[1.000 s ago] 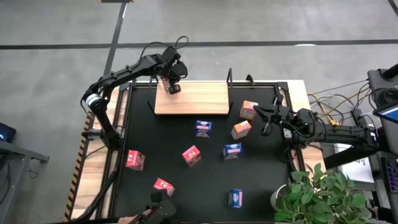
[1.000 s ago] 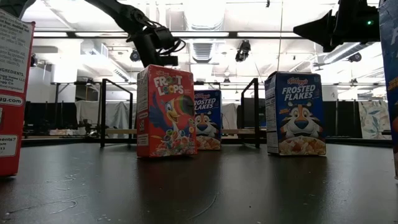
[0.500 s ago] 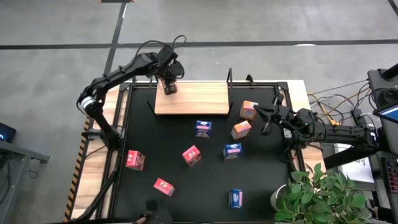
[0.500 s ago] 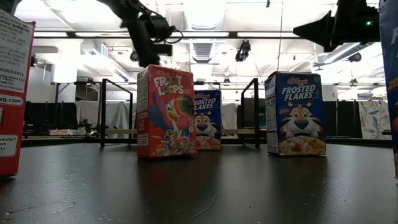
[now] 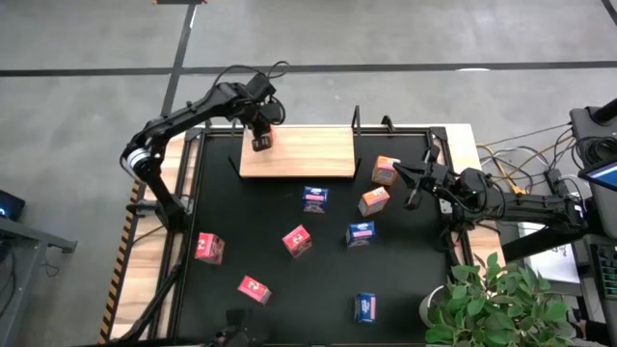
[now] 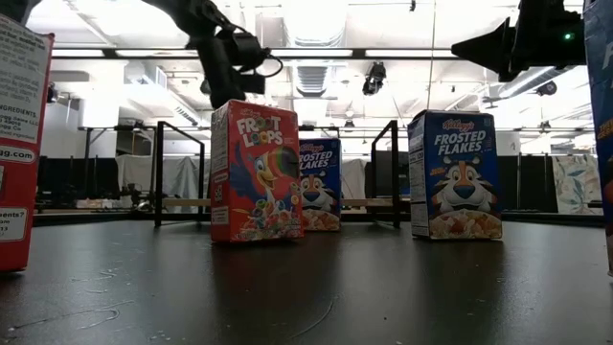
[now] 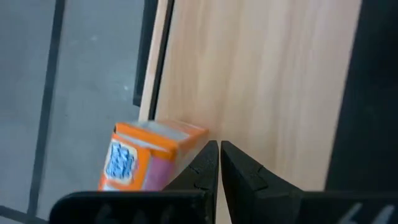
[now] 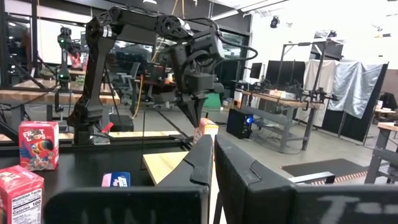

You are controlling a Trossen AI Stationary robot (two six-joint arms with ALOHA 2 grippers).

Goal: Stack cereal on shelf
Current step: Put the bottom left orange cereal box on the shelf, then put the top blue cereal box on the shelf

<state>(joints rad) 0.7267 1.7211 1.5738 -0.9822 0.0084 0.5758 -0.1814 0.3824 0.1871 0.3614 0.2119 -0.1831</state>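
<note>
So far one orange box (image 7: 146, 163) sits on the shelf (image 5: 299, 154); eight remain on the table (image 5: 405, 299). Left gripper (image 5: 260, 143) beside it, jaws pressed together; right gripper (image 5: 413, 198) likewise, idle.

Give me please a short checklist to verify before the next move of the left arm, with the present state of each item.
1. Left gripper shut, holding nothing: ok.
2. Orange cereal box on the shelf: ok, at its far left corner.
3. Box well away from the shelf edge: not ok, it sits close to the edge.
4. Left gripper clear of the box: cannot tell, they look very close.
5. Right gripper out of the way, beside the table's right edge: ok.
6. Free room on the shelf: ok.
</note>
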